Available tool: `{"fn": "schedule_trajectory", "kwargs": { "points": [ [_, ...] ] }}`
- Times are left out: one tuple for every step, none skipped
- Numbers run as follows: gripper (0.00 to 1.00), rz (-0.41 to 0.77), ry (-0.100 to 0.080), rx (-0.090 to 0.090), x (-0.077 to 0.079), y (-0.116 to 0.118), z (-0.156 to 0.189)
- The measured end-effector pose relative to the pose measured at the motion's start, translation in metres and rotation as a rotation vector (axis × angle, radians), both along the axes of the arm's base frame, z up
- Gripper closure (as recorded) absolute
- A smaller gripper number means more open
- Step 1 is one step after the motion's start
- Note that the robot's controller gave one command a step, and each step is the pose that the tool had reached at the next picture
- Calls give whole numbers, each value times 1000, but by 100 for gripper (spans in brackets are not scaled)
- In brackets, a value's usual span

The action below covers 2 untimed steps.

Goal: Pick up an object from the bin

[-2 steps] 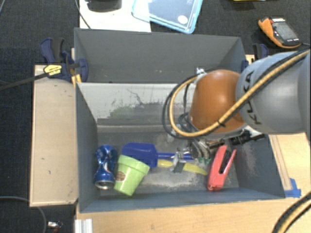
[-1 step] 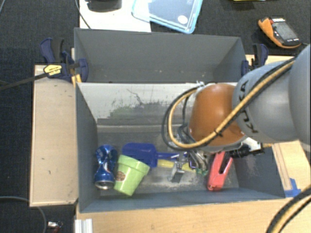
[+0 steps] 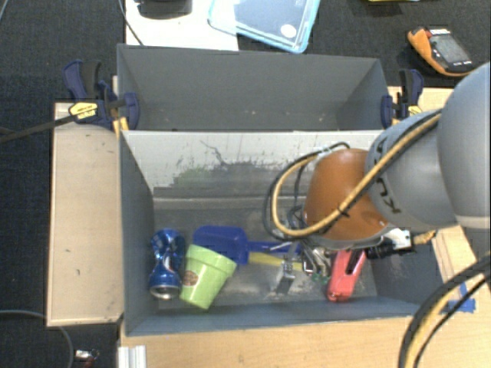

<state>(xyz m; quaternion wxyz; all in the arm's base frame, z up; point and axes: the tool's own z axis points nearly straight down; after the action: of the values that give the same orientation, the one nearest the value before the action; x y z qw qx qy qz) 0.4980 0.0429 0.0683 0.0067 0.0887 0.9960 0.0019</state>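
The thing nearest the tool is a blue scoop, lying on the bin floor in the lower middle of the frame. Its broad blue blade points left and its blue handle runs right, toward the tool. The tool hangs low in the bin at the right end of that handle, a little right of the frame's centre. I cannot tell whether it touches the handle, nor whether it is released or clenched (the wrist and its wiring cover most of it).

Just right of the tool lies a red object, long and narrow and tilted, close to the bin's lower wall, with its upper end under the wrist. Between it and the tool is a small green bit, too small to tell its kind.

Left of the scoop, a light green cup lies on its side, its wider end up against the scoop's blade. Just beside the cup, further left, is a dented blue can, standing roughly lengthwise up and down the frame, near the bin's left wall.

The grey bin fills the middle of the frame, and the upper part of its floor is scuffed. Above the tool sits the wrist's orange cover, with black and yellow cables looping around its left side. The thick grey arm comes in from the right edge.
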Motion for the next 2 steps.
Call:
{"fn": "schedule_trajectory", "kwargs": {
  "points": [
    [100,-73,1,4,-17,8,3],
    [100,-75,1,4,-17,8,3]
  ]
}}
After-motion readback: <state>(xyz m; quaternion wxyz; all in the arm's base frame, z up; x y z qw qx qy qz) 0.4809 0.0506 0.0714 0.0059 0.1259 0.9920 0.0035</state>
